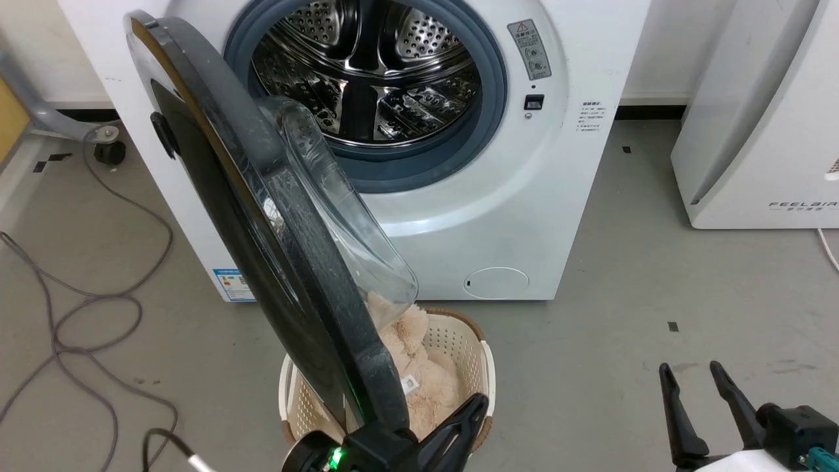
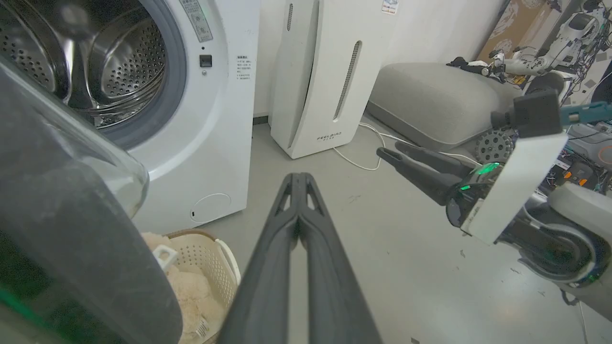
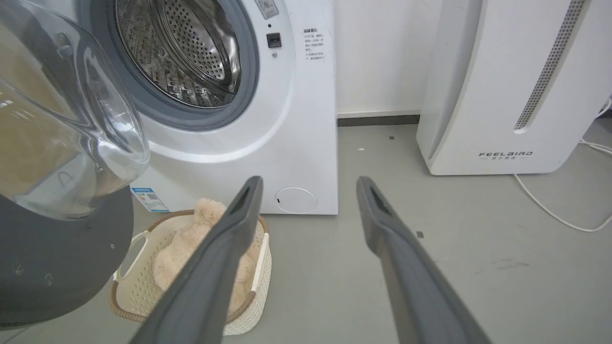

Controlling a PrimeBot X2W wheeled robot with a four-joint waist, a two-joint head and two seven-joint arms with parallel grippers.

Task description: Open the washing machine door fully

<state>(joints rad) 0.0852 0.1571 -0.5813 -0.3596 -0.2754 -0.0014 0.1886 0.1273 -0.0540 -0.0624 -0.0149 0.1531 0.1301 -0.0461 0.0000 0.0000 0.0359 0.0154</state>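
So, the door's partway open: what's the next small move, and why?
Probably sweep the left gripper, shut and just inside the rim of the door, toward the robot's left. The door stands roughly edge-on to the washer, so pushing its inner face should swing it wider.

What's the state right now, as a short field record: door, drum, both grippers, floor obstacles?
washing machine door: partly open, hinged left, edge-on in head view
drum: exposed, nothing seen inside
left gripper: shut, at door's lower inner rim; contact unclear
right gripper: open, holding nothing
floor: laundry basket with plush toy below door
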